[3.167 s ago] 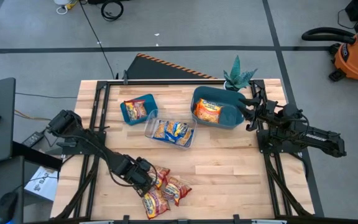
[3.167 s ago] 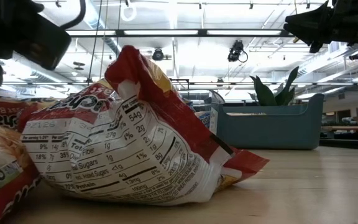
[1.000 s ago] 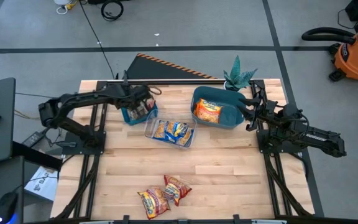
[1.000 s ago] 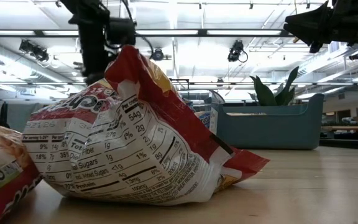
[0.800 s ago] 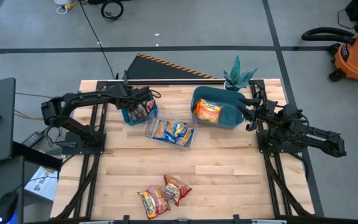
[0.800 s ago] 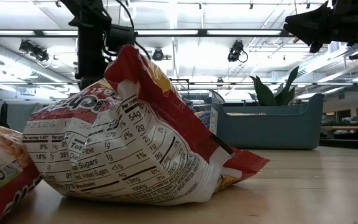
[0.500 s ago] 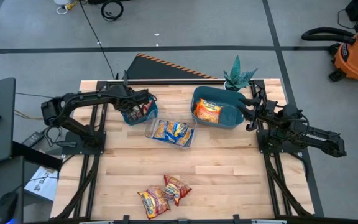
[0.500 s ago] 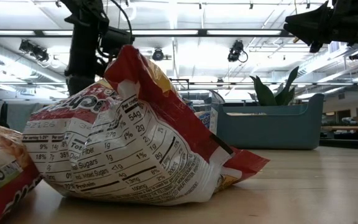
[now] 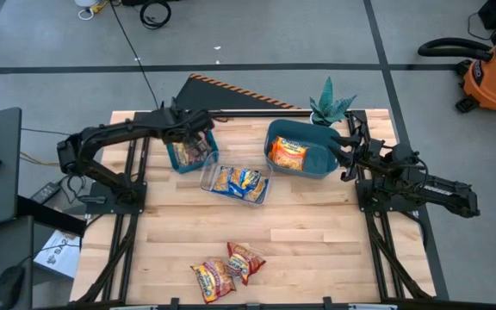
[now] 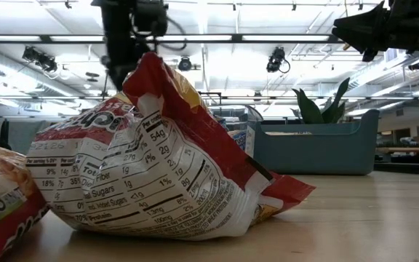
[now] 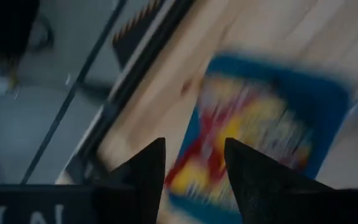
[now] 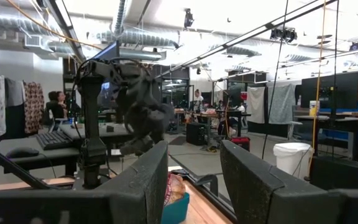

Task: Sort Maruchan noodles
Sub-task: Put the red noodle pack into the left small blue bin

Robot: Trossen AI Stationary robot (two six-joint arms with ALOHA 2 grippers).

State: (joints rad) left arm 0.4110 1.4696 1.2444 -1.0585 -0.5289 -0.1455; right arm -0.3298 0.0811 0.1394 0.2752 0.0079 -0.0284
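Observation:
Two red-and-yellow noodle packets (image 9: 246,261) (image 9: 212,280) lie loose on the wood near the table's near edge; they fill the low view (image 10: 151,167). Another red-and-yellow packet (image 9: 193,152) lies in the small teal bin (image 9: 175,159). Blue-and-yellow packets (image 9: 238,179) lie in the clear tray (image 9: 207,182), and an orange one (image 9: 288,153) in the large teal bin (image 9: 319,164). My left gripper (image 9: 201,129) hovers open and empty above the small bin's far end; its wrist view (image 11: 194,142) looks down on that packet (image 11: 241,137). My right gripper (image 9: 344,148) waits open by the large bin's right end.
A potted plant (image 9: 330,105) stands at the far edge behind the large bin. A striped board (image 9: 231,93) lies just beyond the far edge. Bare wood runs across the table's middle and right. An orange shop vacuum (image 9: 493,73) stands on the floor far right.
My left gripper has risen from the loose packets and moved toward the far edge, to above the small teal bin. One of those packets has moved into that bin, and my right arm has kept still.

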